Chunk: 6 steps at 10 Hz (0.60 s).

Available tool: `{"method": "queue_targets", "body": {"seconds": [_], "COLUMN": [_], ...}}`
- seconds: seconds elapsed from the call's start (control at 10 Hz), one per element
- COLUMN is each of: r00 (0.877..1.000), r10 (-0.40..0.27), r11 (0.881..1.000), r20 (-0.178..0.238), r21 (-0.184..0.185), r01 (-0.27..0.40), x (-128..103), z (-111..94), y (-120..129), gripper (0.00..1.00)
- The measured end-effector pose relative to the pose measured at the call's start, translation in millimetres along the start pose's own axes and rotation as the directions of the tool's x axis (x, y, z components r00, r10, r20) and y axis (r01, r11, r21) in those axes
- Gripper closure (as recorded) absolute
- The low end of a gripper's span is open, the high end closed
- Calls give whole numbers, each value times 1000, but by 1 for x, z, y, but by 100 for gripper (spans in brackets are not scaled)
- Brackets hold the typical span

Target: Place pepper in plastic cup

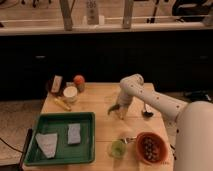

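Observation:
My gripper (119, 108) hangs from the white arm over the middle of the wooden table (100, 95). It is shut on the pepper (112, 109), a small dark green curved shape that sticks out to the left of its tip. The clear plastic cup (122, 114) stands right under and behind the gripper, and is partly hidden by it. The pepper is at about the cup's rim height, by its left side. I cannot tell whether it touches the cup.
A green tray (60, 118) with a grey sponge (74, 133) and a white cloth (47, 143) lies front left. A small green cup (117, 148) and a brown bowl (152, 147) stand at the front. A white cup (70, 94), a yellow stick (62, 103), an orange item (79, 81) and a dark spoon (146, 113) are nearby.

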Motion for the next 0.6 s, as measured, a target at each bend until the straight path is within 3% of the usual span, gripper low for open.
{"method": "queue_targets", "body": {"seconds": [0.1, 0.2, 0.6], "r00": [1000, 1000, 1000], "r10": [2, 2, -13], "r11": [1000, 1000, 1000], "r20": [-5, -5, -9], "r21": [-5, -5, -1], "r01": [-2, -2, 13], "x": [3, 3, 7], "z": [-2, -3, -1], "y": [2, 2, 0], "gripper": [95, 99, 100]}}
